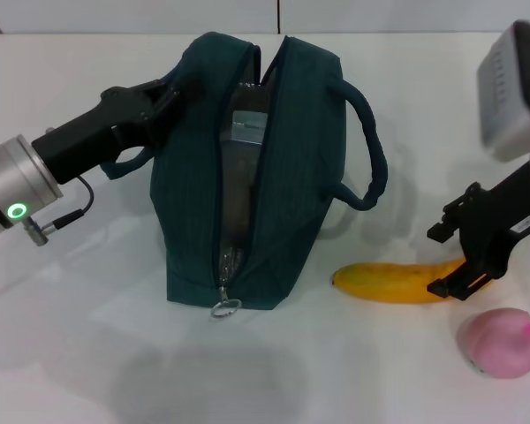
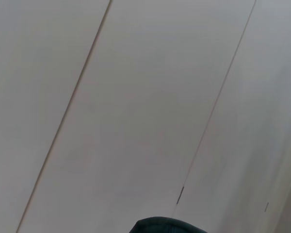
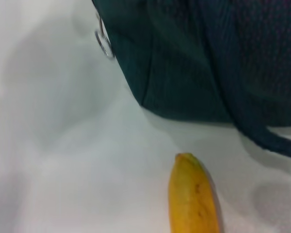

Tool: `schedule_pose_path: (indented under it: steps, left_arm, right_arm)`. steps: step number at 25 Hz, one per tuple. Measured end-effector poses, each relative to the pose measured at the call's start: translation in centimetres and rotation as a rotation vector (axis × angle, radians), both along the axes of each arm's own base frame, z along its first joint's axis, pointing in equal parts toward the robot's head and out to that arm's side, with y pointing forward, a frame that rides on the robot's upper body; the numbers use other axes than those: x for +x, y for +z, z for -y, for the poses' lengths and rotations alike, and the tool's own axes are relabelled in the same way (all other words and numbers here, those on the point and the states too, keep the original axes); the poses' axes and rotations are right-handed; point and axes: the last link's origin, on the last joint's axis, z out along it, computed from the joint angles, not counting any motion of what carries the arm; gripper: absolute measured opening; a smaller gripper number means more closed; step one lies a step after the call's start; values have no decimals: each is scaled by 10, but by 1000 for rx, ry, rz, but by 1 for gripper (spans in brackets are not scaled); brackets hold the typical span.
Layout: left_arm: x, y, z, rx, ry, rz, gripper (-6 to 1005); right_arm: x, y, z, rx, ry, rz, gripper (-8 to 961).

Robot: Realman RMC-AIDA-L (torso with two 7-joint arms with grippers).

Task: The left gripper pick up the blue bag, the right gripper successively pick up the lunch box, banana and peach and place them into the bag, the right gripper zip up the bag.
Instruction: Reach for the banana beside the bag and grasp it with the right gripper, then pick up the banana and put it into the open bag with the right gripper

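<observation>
Peach (image 1: 502,342) sits lowest in the frame, at lower right. My right gripper (image 1: 466,261) straddles the banana's (image 1: 397,282) right end, fingers spread around it. Centre frame stands the blue bag (image 1: 247,168), unzipped, lunch box (image 1: 243,124) inside. My left gripper (image 1: 163,97) grips its upper-left side.

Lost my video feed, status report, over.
Left gripper at blue bag edge, bag unzipped. Right gripper at banana end. Peach on table, nothing blocking.
</observation>
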Motion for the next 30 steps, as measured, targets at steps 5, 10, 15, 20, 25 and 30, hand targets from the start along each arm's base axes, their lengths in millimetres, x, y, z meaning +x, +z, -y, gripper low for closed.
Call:
schedule_pose_path:
  steps: [5, 10, 15, 20, 25, 30]
  left_arm:
    - [0, 0, -1, 1, -1, 0, 39]
    - [2, 0, -2, 0, -7, 1, 39]
    - [4, -1, -3, -1, -10, 2, 39]
    - [4, -2, -2, -2, -10, 4, 39]
    - [4, -2, -2, -2, -10, 4, 39]
    - [3, 0, -1, 6, -4, 10, 39]
  right_arm:
    - [4, -16, 0, -22, 15, 49, 766]
    - [7, -27, -2, -26, 22, 79, 765]
    - [8, -34, -2, -29, 40, 93, 762]
    - [6, -35, -3, -21, 50, 88, 708]
    - [7, -35, -4, -13, 50, 81, 562]
    - [4, -29, -7, 8, 46, 44, 486]
